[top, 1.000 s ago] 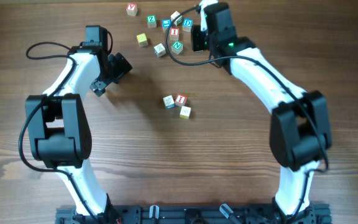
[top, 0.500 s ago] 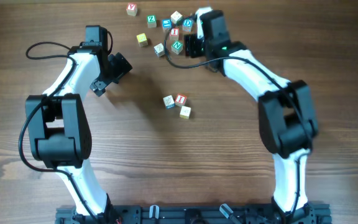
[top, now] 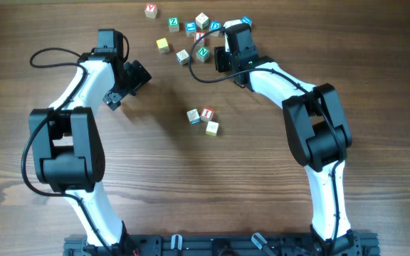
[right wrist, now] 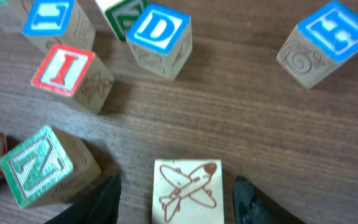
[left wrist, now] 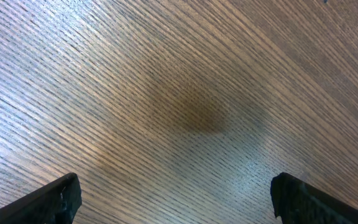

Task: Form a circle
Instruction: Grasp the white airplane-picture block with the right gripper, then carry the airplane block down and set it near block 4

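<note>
Mid-table, three cubes (top: 206, 114) cluster; left tool (left wrist: 178, 202) gapes wide, right tool (right wrist: 179, 198) spread astride one airplane cube (right wrist: 188, 183).

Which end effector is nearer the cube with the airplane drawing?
Right. The right end effector straddles the airplane cube; the left end effector is over bare table, well away.

Lower centre, the plane cube (right wrist: 188, 186) shows a red airplane on cream. D cube (right wrist: 160, 31) is blue, N cube (right wrist: 37, 163) green. The circle (top: 206, 114) has one red face.
</note>
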{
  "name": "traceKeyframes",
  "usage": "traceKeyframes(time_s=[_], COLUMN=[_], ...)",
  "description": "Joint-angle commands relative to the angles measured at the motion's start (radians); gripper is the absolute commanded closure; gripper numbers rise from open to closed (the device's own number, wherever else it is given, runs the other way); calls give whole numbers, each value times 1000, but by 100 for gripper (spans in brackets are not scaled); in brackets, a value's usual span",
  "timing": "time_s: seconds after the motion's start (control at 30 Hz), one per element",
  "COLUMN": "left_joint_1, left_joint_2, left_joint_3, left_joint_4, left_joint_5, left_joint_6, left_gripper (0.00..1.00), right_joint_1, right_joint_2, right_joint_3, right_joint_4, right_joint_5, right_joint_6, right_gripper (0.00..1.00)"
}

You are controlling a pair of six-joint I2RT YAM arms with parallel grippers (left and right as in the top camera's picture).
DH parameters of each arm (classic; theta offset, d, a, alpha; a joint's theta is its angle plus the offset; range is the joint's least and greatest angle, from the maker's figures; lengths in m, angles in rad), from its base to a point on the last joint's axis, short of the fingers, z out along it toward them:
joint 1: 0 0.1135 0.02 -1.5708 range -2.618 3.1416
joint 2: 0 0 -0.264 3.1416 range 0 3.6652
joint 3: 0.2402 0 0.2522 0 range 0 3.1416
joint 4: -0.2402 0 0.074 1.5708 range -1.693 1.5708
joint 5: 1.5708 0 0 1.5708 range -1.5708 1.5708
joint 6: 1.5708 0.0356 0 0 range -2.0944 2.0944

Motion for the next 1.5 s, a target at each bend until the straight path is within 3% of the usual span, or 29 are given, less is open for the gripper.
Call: traceKeyframes(time_s=[0.0,0.13,0.37,0.63,0.93,1.13,1.37,1.47], left_joint_1=[-3,-3,-3,-3,-3,-3,-3,-3], left_joint_2=[9,9,9,9,9,9,9,9], left_joint_3=[10,10,10,10,10,10,10,10], left_joint_4=[2,2,2,2,2,2,2,2], left_joint_5=[-13,-13,-13,-13,-13,-13,-13,-13], left_joint_6=[-2,-2,-2,-2,-2,-2,-2,-2], left_gripper=[0,0,0,0,0,0,0,0], right_joint_1=[-5,-5,-6,-6,-5,30,191,268], right_joint_2=[13,13,9,-115,-346,-372,-372,-372], right_joint_3=[-1,-1,-1,-1,-1,-1,-1,-1], right_joint_4=[19,14,16,-40,-306,-537,-703,-767], right_joint_5=[23,23,23,3,-372,-683,-666,-513], right_joint_6=[2,2,1,2,10,57,82,171], right_gripper=[50,62,64,76,80,83,84,85])
